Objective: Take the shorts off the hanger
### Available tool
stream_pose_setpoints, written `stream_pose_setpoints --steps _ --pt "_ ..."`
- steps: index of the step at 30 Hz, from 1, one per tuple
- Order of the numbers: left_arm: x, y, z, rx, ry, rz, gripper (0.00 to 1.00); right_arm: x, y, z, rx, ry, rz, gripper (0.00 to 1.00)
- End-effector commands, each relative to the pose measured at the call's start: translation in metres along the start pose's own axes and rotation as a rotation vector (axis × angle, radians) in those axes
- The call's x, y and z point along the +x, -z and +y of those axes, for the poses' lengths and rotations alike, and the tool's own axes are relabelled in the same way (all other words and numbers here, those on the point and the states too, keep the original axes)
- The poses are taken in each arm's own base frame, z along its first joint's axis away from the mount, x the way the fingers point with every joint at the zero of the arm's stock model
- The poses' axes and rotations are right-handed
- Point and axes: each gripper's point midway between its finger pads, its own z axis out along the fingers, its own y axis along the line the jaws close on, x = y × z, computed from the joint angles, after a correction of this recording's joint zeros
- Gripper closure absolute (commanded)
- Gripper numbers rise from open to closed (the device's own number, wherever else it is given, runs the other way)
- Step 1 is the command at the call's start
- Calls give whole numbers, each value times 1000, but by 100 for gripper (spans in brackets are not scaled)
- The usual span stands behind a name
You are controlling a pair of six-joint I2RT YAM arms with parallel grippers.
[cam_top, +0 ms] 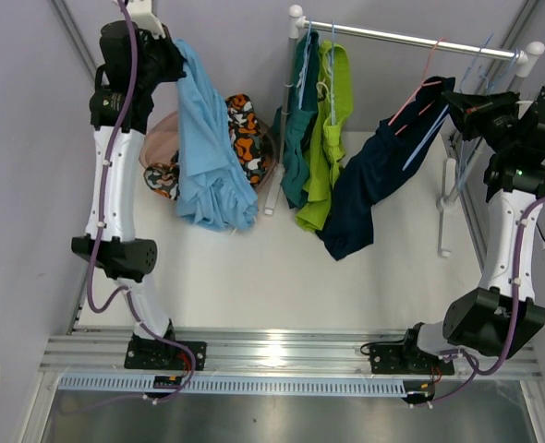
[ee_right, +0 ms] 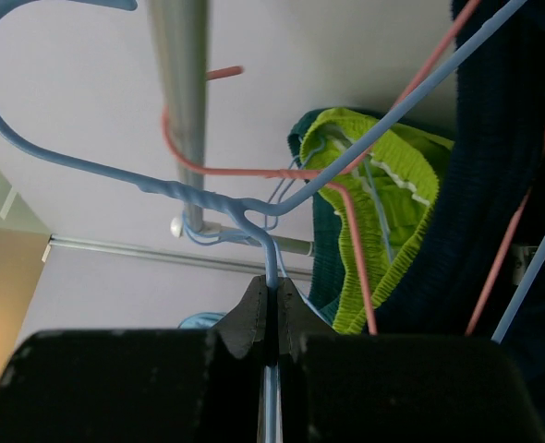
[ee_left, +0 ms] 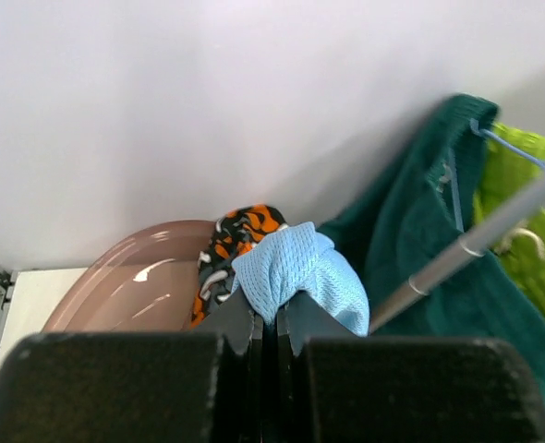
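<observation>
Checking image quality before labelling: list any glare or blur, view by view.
Top external: sharp overall, bright glare on the aluminium rail. Left wrist: shiny highlight on the brown basin. Right wrist: the rod looks soft, the lime green shorts sharper.

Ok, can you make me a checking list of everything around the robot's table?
Surface: white table, with a clothes rack at the back.
Job's things: light blue shorts lifted up; patterned shorts in a pinkish basin; teal shorts and lime green shorts hanging on the rack; navy shorts hanging with a pink hanger and a blue hanger.
Clutter: nothing seen.
Grippers: left fingers shut on the light blue shorts; right fingers shut on the blue hanger's wire.
Cables: purple cable along each arm.
Surroundings: grey walls, metal frame in front.
</observation>
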Motion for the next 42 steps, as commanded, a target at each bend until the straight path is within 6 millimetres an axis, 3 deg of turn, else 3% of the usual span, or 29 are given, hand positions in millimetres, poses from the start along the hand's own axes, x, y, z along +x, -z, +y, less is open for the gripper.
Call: stream_pose_setpoints --steps 1,3,4,6,7,9,11,15,16,17,19,20,23,24,25,27,28,30,31,33,34,35,37,38,39,42 --pt "-24 -22 24 14 73 -112 100 -5 -4 3 -49 52 16 100" --pt "-6 -40 39 -12 93 -80 100 -7 -8 -3 -45 51 15 100" --pt "16 -58 46 -22 99 -36 100 -8 -10 -6 -41 48 16 100" --pt "38 -74 52 -28 106 5 100 -10 -15 -13 -29 35 13 100" --pt "60 -88 57 -32 112 48 100 -11 -16 -16 -24 31 11 100" --pt "84 -96 62 -48 124 105 94 -11 -16 -21 -13 21 7 100" --pt "117 -105 71 -79 143 173 75 -11 -15 -17 -39 29 -5 100" --pt "150 -113 81 -121 165 237 65 -6 -10 -15 -41 26 -9 100" --pt "154 -114 83 -129 165 245 60 -4 -9 -14 -41 26 -7 100" --pt "165 -114 85 -140 172 277 40 -3 -7 -14 -39 24 -8 100" --pt "181 -114 88 -160 188 325 23 0 -2 -11 -40 29 -12 100" --pt "186 -111 89 -171 199 345 7 1 1 -9 -38 35 -18 100" --pt "180 -99 87 -183 210 351 1 4 4 -12 -19 30 -13 100" --pt "163 -89 83 -176 209 323 1 5 5 -12 -18 28 -8 100" --pt "167 -84 82 -176 212 335 1 7 7 -10 -19 28 -7 96" --pt "154 -73 75 -156 211 315 1 8 10 -8 -24 32 -10 70" --pt "136 -60 69 -139 203 282 1 9 11 -6 -25 36 -12 41" --pt "125 -46 61 -119 196 264 1 10 17 1 -29 53 -28 23" --pt "111 -30 56 -106 188 241 1 10 20 1 -22 63 -35 3" --pt "111 -17 50 -84 186 248 1 11 26 9 -27 79 -49 1" --pt "92 -2 44 -66 177 208 1 11 28 8 -18 81 -52 1" --pt "103 4 43 -66 178 230 1 11 29 8 -15 83 -57 1" --pt "89 18 38 -50 173 187 1 12 35 13 -15 91 -78 1" --pt "72 34 33 -36 168 147 1 12 37 15 -17 96 -86 1" --pt "81 37 32 -36 174 157 1 14 39 21 -25 103 -102 1" --pt "71 60 24 -6 181 113 1 18 39 37 -37 142 -117 1"
